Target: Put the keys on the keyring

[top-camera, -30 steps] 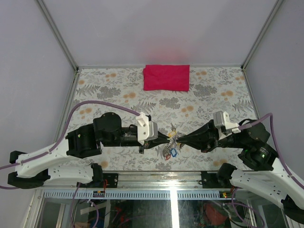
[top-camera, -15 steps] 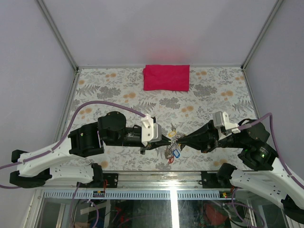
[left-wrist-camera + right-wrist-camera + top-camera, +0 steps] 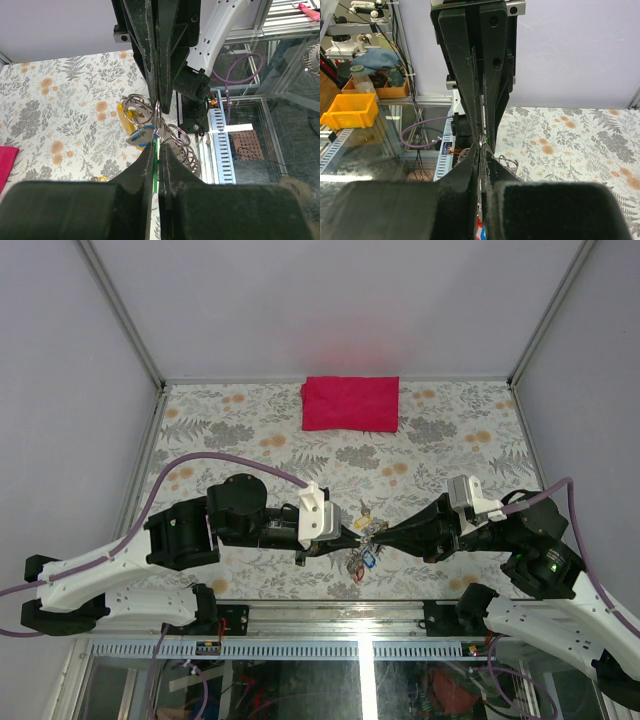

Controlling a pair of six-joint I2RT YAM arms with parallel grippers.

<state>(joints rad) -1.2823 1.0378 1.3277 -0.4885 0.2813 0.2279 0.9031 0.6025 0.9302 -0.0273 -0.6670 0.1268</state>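
Observation:
The keys hang as a small bunch between the two gripper tips, high over the near middle of the floral table. My left gripper is shut on a green key tag, seen edge-on between its fingers. A yellow tag and a blue tag dangle just beyond its tips. The keyring shows as thin silvery wire loops there. My right gripper meets the left one tip to tip and is shut on the ring's wire. Red and blue tags hang under its jaws.
A red cloth lies flat at the table's far edge. The metal rail of the near edge runs on the near side of the hanging bunch. Grey walls enclose the table on three sides. A yellow bin stands off the table beyond the near edge.
My left arm has moved slightly to the right, its tips staying close to the right gripper. The key bunch shifted slightly with it. The right arm has stayed put.

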